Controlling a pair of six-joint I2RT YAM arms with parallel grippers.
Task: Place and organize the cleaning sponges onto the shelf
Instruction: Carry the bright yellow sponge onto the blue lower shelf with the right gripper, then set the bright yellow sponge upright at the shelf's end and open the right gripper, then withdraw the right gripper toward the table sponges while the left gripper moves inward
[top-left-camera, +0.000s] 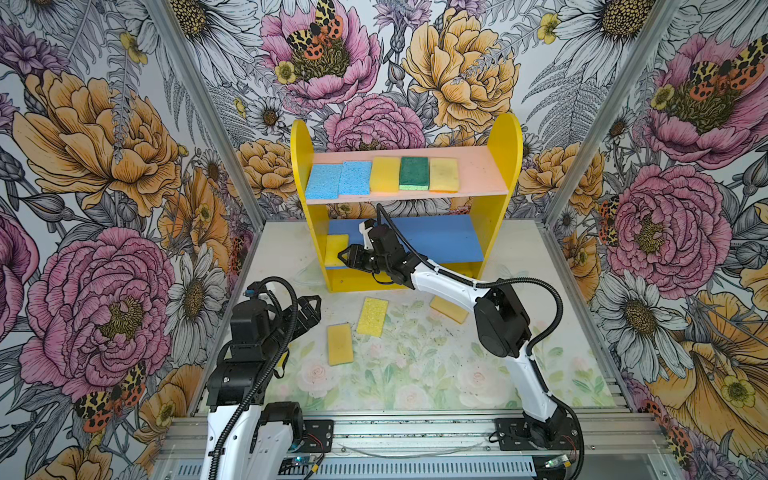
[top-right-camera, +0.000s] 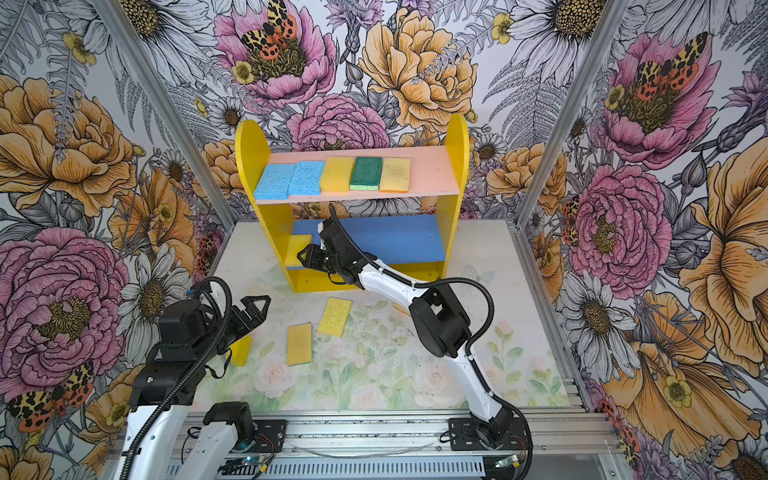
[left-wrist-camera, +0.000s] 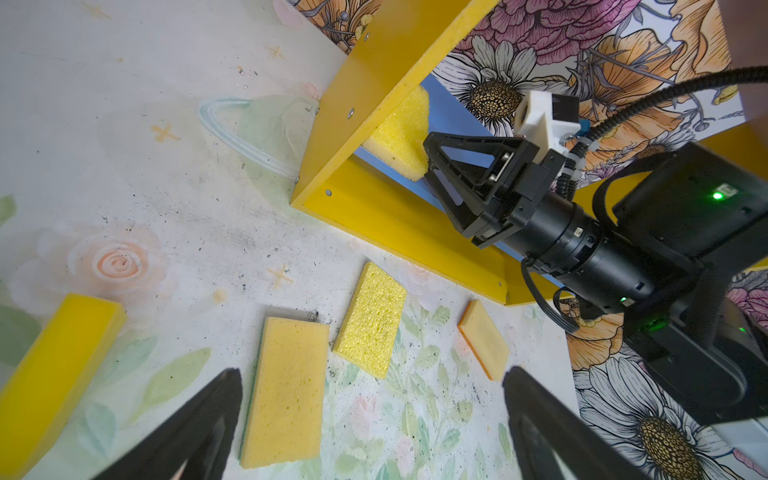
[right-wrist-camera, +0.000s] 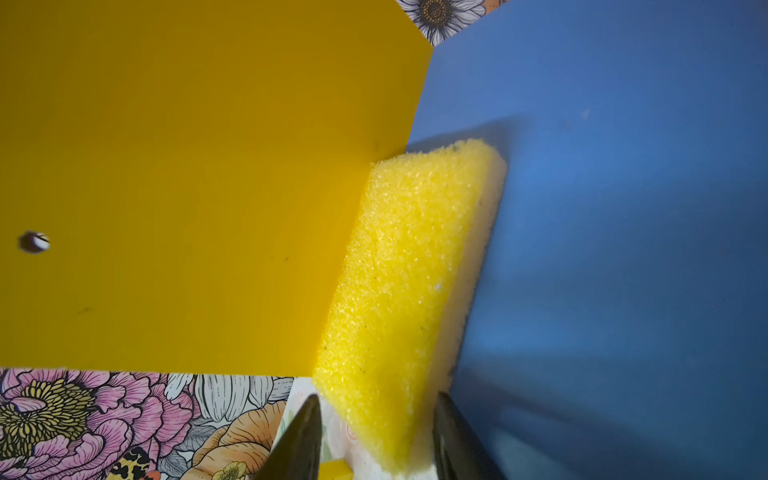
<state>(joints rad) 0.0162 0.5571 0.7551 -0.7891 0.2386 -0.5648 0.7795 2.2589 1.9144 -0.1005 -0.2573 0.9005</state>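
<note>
On blue bd (right-wrist-camera: 623, 208): yel. sponge (right-wrist-camera: 407, 291) (porous)

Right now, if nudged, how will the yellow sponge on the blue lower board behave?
Likely soft and light: the yellow sponge shows coarse open foam, so it should squash rather than resist. It lies flat beside the yellow side panel, so a push from the right gripper may slide or squash it against that panel.

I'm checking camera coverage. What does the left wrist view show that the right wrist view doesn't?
Left wrist only: four sponges on the table, and the right gripper from outside. Right wrist only: the side panel's inner face, with a dark hole. Both: the yellow sponge on the blue board beside that panel, with the right jaws at its end.
</note>
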